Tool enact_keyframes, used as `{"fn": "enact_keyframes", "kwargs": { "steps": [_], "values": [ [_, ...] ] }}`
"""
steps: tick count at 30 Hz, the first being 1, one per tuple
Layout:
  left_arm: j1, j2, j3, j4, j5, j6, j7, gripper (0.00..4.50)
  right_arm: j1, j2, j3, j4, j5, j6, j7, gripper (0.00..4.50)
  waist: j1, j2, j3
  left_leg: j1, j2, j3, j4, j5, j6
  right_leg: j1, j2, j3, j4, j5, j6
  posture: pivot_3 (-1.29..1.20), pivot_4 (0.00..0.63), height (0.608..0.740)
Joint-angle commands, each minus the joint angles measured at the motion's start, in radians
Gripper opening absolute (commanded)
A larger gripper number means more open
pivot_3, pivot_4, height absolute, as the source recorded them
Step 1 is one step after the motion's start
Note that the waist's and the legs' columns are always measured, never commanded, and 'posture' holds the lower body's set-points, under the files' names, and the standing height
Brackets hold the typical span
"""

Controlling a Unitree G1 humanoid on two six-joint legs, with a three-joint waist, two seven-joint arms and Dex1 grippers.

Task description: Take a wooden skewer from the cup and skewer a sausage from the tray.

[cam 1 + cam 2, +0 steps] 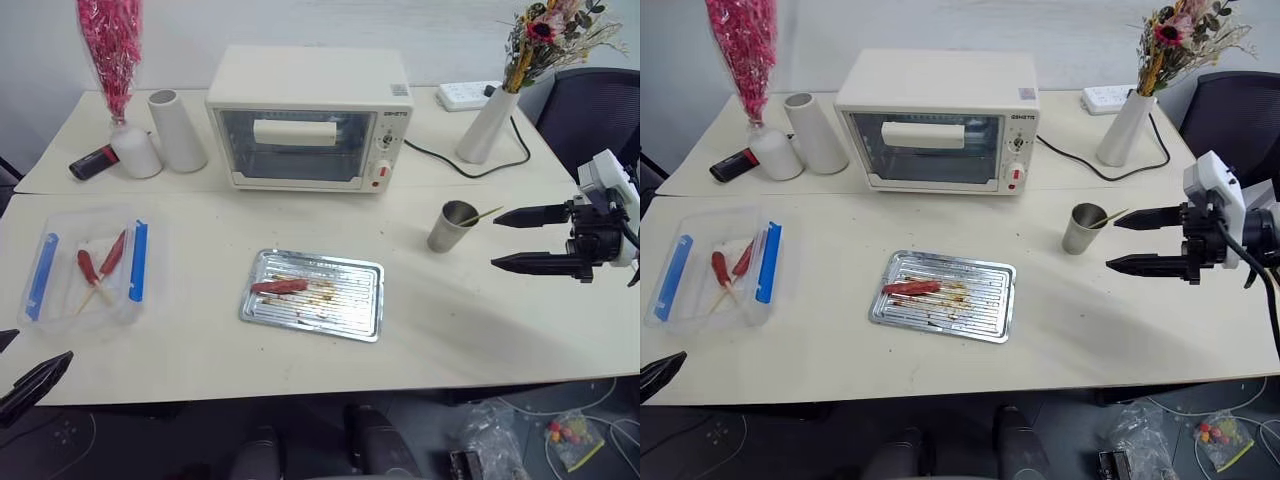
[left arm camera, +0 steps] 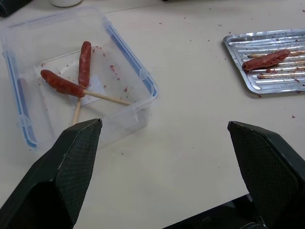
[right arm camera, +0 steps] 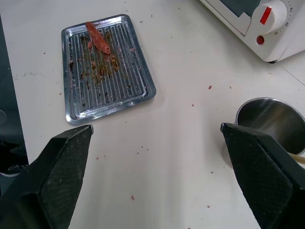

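- The left gripper (image 1: 30, 385), two black tapered fingers with a cross-hatched pad texture, hung low over the near left edge of the pale, matte table (image 1: 480, 320), its jaws spread wide and holding nothing.
- Just ahead of it lay a clear plastic box with blue clips (image 1: 85, 270), holding two reddish sausages already on sticks (image 2: 71, 81), crossed over each other.
- The flat rectangular silver metal tray (image 1: 345, 305), ridged, round-cornered and smeared with brownish grease, sat mid-table; one slim glossy reddish-brown sausage (image 1: 279, 286) lay in its left part.
- The right gripper (image 1: 1145, 240) reached in level from the right, pointing left, its two black fingers set wide apart one above the other, empty and touching nothing.
- Just beside its fingertips stood the small tapered grey stainless-steel cup (image 1: 453, 226), upright, with a thin pale wooden skewer (image 1: 482, 215) leaning out over its rim toward the gripper.
- Farther back stood a cream boxy toaster oven (image 1: 308, 118) with a glass door.
- Left of it were a white cylinder (image 1: 177, 130) and red foliage (image 1: 110, 50).
- At far right rose a white tapered vase of dried flowers (image 1: 487, 125).
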Motion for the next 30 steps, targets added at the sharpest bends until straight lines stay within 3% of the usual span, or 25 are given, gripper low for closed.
{"fn": "enact_keyframes", "kwargs": {
  "steps": [1, 18, 30],
  "values": [
    [0.003, -0.009, 0.008, -0.004, -0.001, -0.024, 0.006, 4.48, -0.015, 0.001, -0.008, -0.007, -0.008, -0.022, 0.006, 4.50, 0.000, 0.000, 0.000, 0.000, 0.000, 0.000, 0.000, 0.000, 0.000, 0.000, 0.000, 0.000, 0.000, 0.000, 0.000, 0.00, 0.150, 0.740],
    [-0.017, 0.016, -0.025, -0.003, 0.005, -0.031, 0.024, 4.48, -0.014, 0.023, -0.012, 0.002, -0.029, -0.050, -0.012, 4.50, 0.000, 0.000, 0.000, 0.000, 0.000, 0.000, 0.000, 0.000, 0.000, 0.000, 0.000, 0.000, 0.000, 0.000, 0.000, 0.00, 0.150, 0.740],
    [-0.138, 0.099, -0.080, -0.040, -0.067, 0.039, 0.089, 4.48, 0.086, 0.051, -0.121, -0.056, 0.008, 0.054, -0.210, 4.50, 0.003, 0.000, 0.000, 0.000, -0.001, -0.001, 0.000, 0.000, 0.000, 0.000, -0.001, 0.000, 0.003, 0.000, 0.000, 0.00, 0.150, 0.740]
  ]
}}
